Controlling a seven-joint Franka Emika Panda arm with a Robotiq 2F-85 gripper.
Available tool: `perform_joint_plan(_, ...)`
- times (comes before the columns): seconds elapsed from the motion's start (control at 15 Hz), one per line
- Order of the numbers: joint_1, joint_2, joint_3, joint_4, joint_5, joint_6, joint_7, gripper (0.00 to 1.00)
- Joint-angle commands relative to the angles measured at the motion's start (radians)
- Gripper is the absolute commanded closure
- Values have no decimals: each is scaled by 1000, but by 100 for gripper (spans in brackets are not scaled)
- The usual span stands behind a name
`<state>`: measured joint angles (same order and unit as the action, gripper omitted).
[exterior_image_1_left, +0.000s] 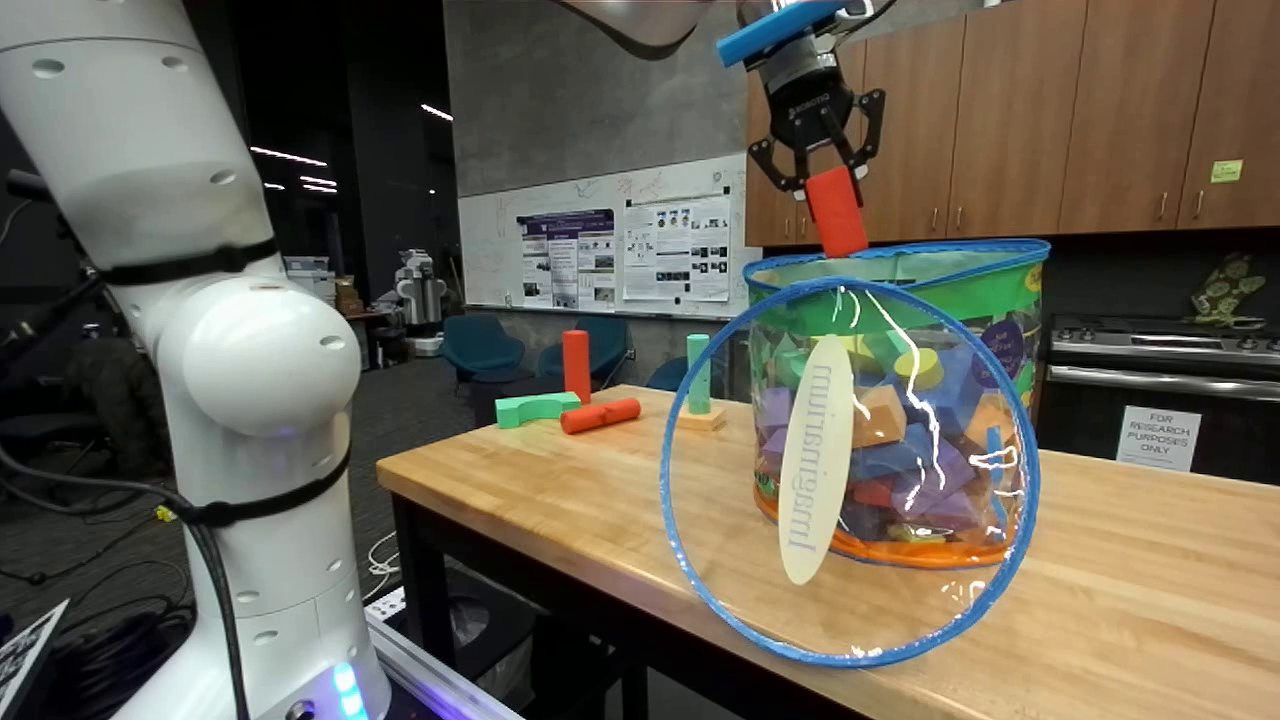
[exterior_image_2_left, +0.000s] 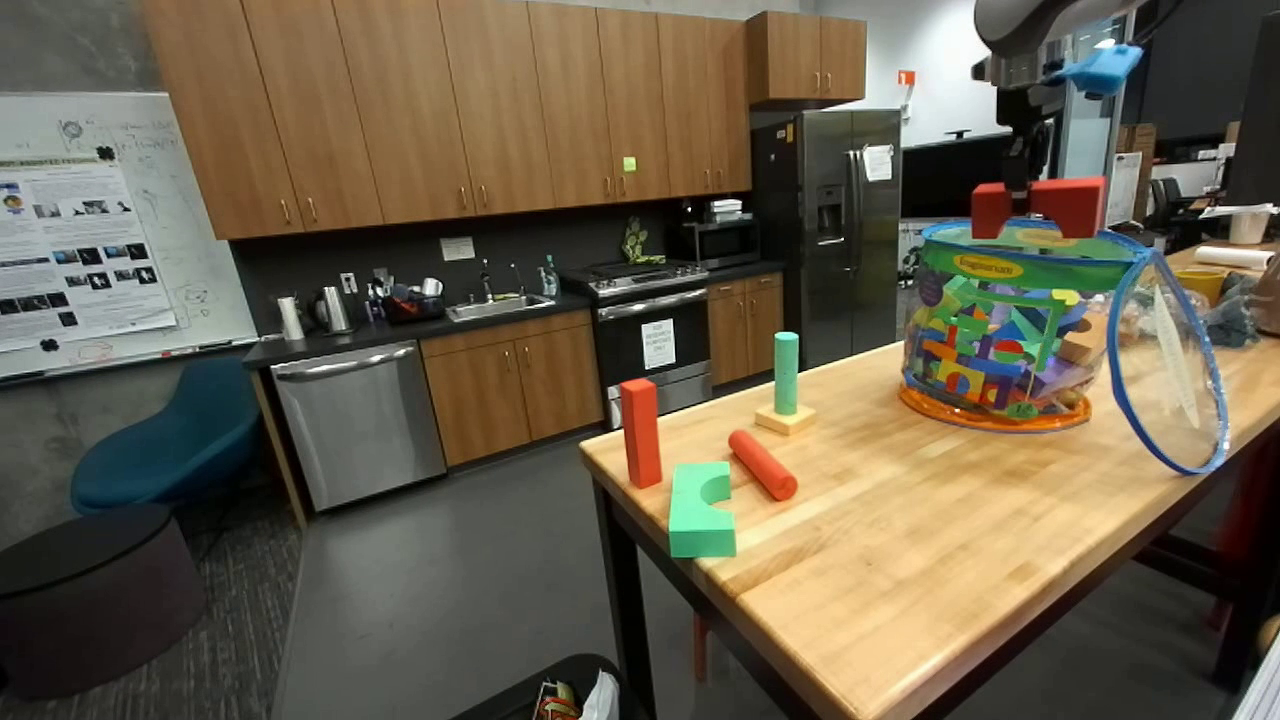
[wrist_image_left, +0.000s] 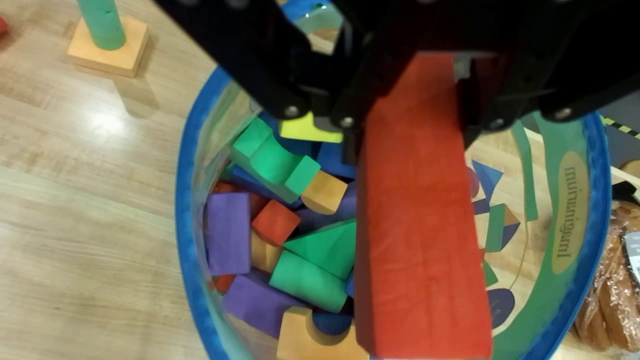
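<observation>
red arch block (exterior_image_2_left: 1070, 205) in hand (exterior_image_1_left: 831, 188)

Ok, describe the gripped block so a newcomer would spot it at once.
On the wooden table stands a clear, blue-rimmed tub of assorted blocks. Over its opening the gripper clasps a red block, the only one held in the air.

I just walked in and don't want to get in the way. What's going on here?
A robot arm is gripping a red arch-shaped block in its end effector, over the open top of a clear tub with more colored blocks inside. The tub's round lid hangs open. Elsewhere on the table are a standing red block, a red cylinder lying down, a green notched block, and a green cylinder upright on a pale square block.
</observation>
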<state>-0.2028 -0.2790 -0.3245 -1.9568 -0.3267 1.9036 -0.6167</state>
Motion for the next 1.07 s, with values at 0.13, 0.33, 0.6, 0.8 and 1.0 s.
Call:
perform_joint_plan(0.13, -3, -24, 9, -6, 41, -35, 21, 33)
perform_joint_plan(0.33, -4, -26, 10, -7, 44, -29, 34, 17)
perform_joint_plan(0.6, 5, -32, 9, -13, 104, -20, 72, 0)
perform_joint_plan(0.8, 15, -37, -2, -14, 207, -11, 69, 0)
perform_joint_plan(1.0, 10, -27, -35, 4, 295, -12, 29, 0)
